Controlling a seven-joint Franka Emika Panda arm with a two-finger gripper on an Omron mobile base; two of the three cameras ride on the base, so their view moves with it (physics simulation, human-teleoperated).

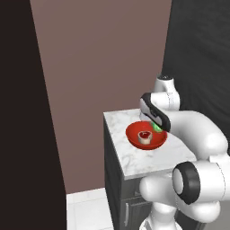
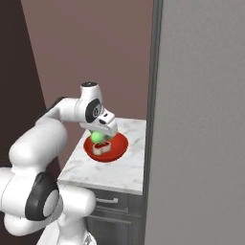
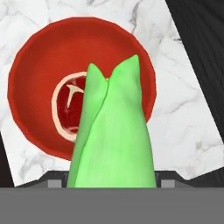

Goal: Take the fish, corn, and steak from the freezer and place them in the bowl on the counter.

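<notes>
A brown wall (image 1: 103, 67) stands at the back of this small kitchen, and a white tile floor (image 1: 87, 209) shows down low. Close by, the white robot arm bends over the counter (image 1: 152, 159), a white stone top with grey lines on a dark cabinet (image 2: 112, 210). The gripper (image 2: 99, 136) hangs just above the bowl (image 1: 134, 137) and is closed around the corn (image 3: 114, 131), which looks like a bright green husk with a split tip. In the hand view the corn stands between the finger tips and covers them, so the grip itself is hard to see, but the corn seems held and not let go. Past it, the red bowl sits on the counter. The steak (image 3: 70, 107), dark red with a pale rim, lies inside the bowl. On the right side of the right base view, a tall grey freezer (image 2: 201, 119) wall stands beside the counter.
</notes>
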